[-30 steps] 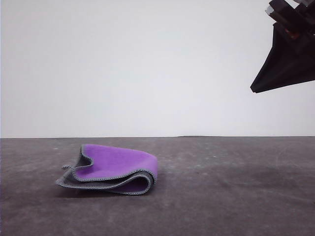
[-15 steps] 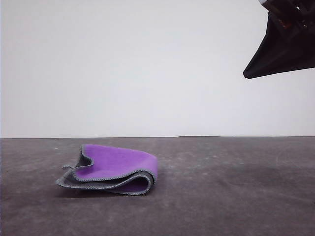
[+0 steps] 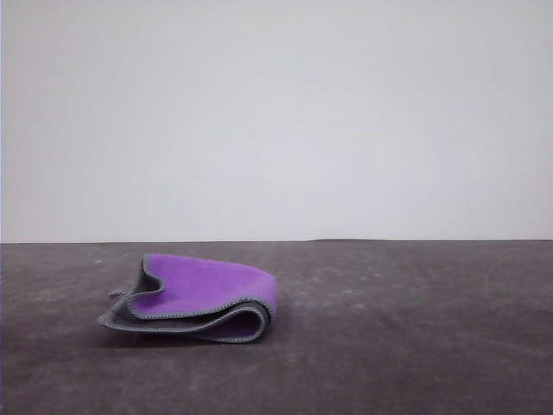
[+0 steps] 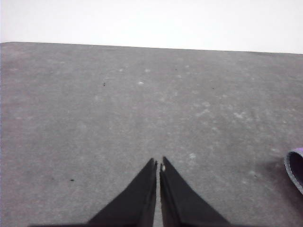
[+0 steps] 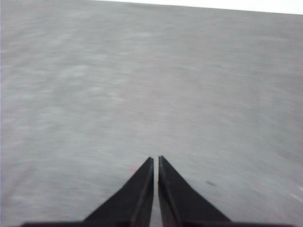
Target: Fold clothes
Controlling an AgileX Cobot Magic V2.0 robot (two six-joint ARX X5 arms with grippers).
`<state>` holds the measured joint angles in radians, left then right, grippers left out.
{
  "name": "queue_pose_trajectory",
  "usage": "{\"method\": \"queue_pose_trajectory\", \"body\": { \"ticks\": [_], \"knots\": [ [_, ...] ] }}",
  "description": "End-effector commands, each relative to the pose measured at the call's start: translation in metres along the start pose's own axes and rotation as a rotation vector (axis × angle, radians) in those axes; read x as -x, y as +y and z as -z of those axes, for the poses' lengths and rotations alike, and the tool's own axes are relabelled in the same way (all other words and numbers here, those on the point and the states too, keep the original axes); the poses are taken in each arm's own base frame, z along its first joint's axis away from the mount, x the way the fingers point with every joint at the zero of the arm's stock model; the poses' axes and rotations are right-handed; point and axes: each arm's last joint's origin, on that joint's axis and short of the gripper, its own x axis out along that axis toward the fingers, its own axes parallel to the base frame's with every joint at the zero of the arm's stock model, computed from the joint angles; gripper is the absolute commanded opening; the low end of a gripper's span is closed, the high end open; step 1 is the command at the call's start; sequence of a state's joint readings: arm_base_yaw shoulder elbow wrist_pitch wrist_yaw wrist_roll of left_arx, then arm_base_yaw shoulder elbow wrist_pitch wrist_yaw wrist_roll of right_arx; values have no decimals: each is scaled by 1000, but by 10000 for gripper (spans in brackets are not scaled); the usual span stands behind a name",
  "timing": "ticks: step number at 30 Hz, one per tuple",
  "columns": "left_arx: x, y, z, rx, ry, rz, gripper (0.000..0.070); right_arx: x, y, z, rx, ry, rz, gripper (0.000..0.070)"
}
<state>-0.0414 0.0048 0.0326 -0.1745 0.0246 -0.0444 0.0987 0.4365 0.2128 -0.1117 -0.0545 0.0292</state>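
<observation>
The clothes are one small cloth (image 3: 194,298), folded over on the dark table left of centre in the front view, purple face up with grey stitched edges showing. A corner of the cloth (image 4: 295,168) shows at the edge of the left wrist view. My left gripper (image 4: 158,164) is shut with nothing between its fingers, held above bare table a short way from that corner. My right gripper (image 5: 155,159) is also shut and empty, over bare table; its picture is blurred.
The grey table (image 3: 406,328) stretches wide to the right of the cloth and in front of it. A plain white wall (image 3: 276,121) stands behind the table's far edge.
The right arm, seen at the top right of the front view before, has moved and left that view. The cloth has not moved.
</observation>
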Motion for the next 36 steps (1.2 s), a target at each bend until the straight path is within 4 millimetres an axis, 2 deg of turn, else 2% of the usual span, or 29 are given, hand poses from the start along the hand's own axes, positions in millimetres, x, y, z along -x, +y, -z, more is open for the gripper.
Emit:
{"method": "queue_pose_trajectory", "body": {
  "ticks": [1, 5, 9, 20, 36],
  "knots": [
    [-2, 0, 5, -7, 3, -4, 0, 3, -3, 10, 3, -30, 40, 15],
    [-2, 0, 5, -7, 3, -4, 0, 6, -10, 33, -17, -75, 98, 15],
    [-2, 0, 5, -7, 3, -4, 0, 8, -14, 44, -24, -122, 135, 15],
    [-2, 0, 5, -7, 3, -4, 0, 19, -18, 36, -21, -264, 192, 15],
    [-2, 0, 5, -7, 3, -4, 0, 19, -18, 35, -21, -271, 191, 15]
  ]
}}
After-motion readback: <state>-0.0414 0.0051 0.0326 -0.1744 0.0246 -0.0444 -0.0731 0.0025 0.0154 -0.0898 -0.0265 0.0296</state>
